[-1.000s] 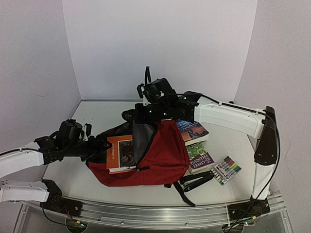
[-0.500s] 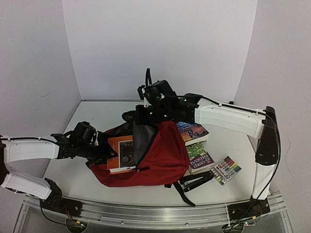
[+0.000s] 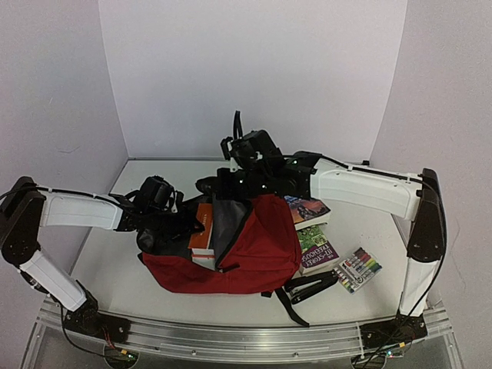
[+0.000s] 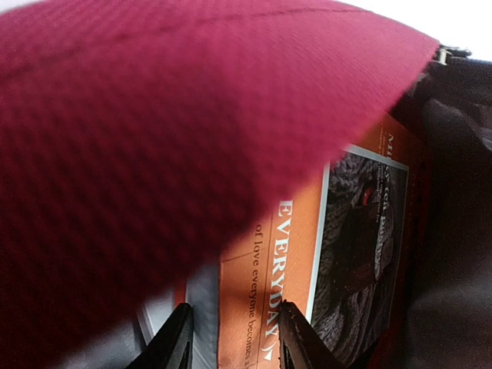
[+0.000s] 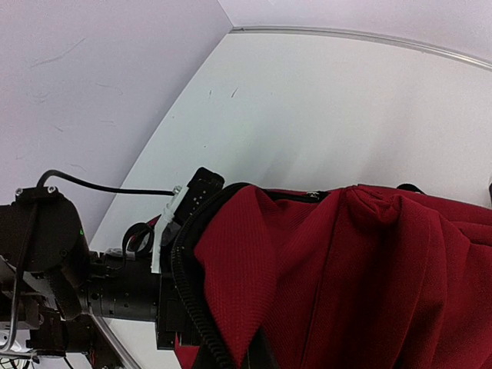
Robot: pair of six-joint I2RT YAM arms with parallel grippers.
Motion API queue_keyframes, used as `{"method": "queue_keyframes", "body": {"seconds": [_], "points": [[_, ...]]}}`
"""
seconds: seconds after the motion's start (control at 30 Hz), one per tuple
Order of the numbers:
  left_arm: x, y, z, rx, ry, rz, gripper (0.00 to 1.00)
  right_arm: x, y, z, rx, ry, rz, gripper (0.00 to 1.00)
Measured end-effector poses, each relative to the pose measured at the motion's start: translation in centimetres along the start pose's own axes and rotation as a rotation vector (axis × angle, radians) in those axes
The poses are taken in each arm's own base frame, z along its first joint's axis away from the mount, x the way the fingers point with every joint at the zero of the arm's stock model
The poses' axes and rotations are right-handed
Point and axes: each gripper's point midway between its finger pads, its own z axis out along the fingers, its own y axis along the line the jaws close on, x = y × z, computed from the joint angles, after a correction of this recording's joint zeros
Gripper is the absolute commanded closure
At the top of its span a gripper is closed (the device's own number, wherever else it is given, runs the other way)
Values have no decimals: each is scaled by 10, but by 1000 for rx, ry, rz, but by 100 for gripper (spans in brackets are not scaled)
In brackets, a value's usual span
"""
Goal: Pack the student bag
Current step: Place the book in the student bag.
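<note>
Student bag [image 3: 257,246] lies on the table [image 3: 361,223]. Left gripper [image 4: 234,342]: jaws partway, astride the orange book's [image 4: 261,269] edge in the bag's mouth — a firm grip cannot be confirmed. Right gripper [image 3: 231,188], closed, pinches the bag's upper rim, holding it open. Step in hand: book insertion. Next move — push the book deeper, then release.

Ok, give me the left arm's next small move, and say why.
Probably push the orange book deeper into the student bag: the left tool straddles its edge, part of it sticks out, and the right tool holds the opening up.
</note>
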Motion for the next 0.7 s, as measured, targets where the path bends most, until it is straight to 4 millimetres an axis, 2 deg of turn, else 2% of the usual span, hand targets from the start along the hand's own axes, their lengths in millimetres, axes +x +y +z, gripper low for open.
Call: {"method": "queue_keyframes", "body": {"seconds": [0.1,0.27,0.4,0.57,0.7], "points": [[0,0,0,0,0,0,61,4,-3,3,4,1,5,100],[0,-2,-11,-2,-18,5,47,7,-16,4,55,-17,27,100],[1,-4,-45,3,-78,9,37,13,-35,-1,109,-26,66,100],[1,-11,-93,40,-172,11,22,22,-71,-1,171,-11,115,99],[6,-9,-115,43,-196,-1,16,32,-93,4,206,11,143,92]]}}
